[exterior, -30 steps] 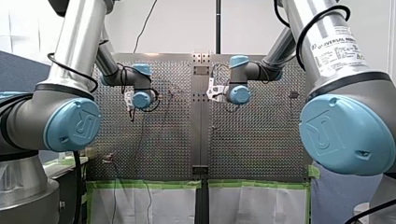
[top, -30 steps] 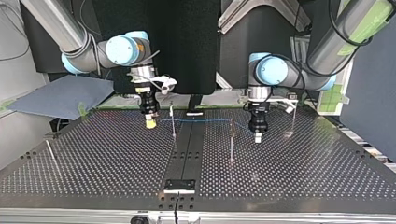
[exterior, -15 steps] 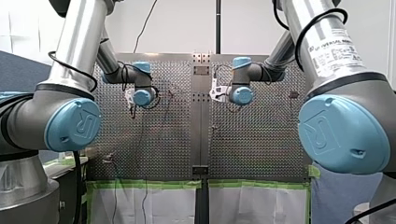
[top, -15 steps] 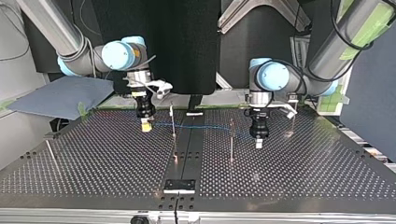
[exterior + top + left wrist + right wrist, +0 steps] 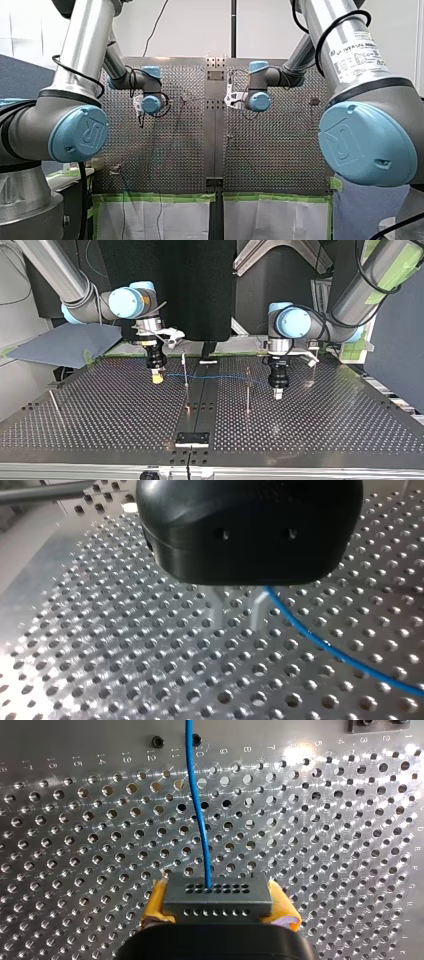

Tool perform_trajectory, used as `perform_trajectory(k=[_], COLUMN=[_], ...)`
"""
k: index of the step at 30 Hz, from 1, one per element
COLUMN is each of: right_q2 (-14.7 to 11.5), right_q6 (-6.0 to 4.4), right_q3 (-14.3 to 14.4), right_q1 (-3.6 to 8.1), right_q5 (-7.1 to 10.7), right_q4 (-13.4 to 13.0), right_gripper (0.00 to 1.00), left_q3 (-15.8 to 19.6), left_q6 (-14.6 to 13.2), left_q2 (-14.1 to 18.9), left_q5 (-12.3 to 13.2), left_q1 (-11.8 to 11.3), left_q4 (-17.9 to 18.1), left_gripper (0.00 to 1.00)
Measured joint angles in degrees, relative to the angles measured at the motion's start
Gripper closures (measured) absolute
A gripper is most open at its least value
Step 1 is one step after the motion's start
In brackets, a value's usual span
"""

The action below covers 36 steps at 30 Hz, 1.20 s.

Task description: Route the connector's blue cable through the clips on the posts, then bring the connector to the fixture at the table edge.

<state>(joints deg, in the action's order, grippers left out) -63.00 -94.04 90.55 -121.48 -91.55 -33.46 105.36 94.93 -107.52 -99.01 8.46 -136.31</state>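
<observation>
One connector (image 5: 218, 896) sits pinched in my right hand (image 5: 219, 909); my left hand (image 5: 235, 624) seems spread.

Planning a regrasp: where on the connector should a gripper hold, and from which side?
Probably grip the connector by its two short ends, from the side next to the holed face where the blue cable exits; my right gripper holds it so.

My left arm (image 5: 85, 45) and my right arm (image 5: 345, 25) are silver tubes with pale blue joint caps (image 5: 79, 134) and black cables (image 5: 321, 42). My right arm's white label (image 5: 361, 52) seems to read Universal Robots. My left jaws are bare metal; my right jaws have yellow pads (image 5: 156, 902).
</observation>
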Motion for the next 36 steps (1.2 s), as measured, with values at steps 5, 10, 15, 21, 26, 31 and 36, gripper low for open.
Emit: perform_trajectory(k=[5,10,15,21,26,31,36], right_q2=[0.1,0.1,0.1,0.1,0.1,0.1,0.1], right_q6=[-0.01,0.0,0.02,0.06,0.11,0.19,0.23], right_q3=[0.0,0.0,0.0,0.0,0.0,0.0,0.0], right_q1=[0.02,0.02,-0.01,-0.05,-0.07,-0.08,-0.11], right_q5=[0.04,0.04,0.08,0.13,0.15,0.21,0.23], right_q4=[0.2,0.3,0.4,0.8,0.9,1.2,1.4], right_gripper=[1.0,1.0,1.0,1.0,1.0,1.0,1.0], left_q3=[0.0,0.0,0.1,0.1,1.3,2.4,3.8], left_q6=[0.2,0.4,0.3,0.3,0.3,0.7,1.8], left_q2=[0.0,0.0,0.1,0.1,0.7,2.1,4.1], left_q5=[-1.4,-0.6,1.7,4.3,6.7,8.4,9.0], left_q1=[0.0,-0.3,-0.4,-0.2,-0.3,-0.4,-0.2], left_q4=[-2.0,-4.3,-6.3,-8.7,-10.1,-10.1,-10.0], left_gripper=[0.06,0.01,0.01,0.01,0.01,0.01,0.01])
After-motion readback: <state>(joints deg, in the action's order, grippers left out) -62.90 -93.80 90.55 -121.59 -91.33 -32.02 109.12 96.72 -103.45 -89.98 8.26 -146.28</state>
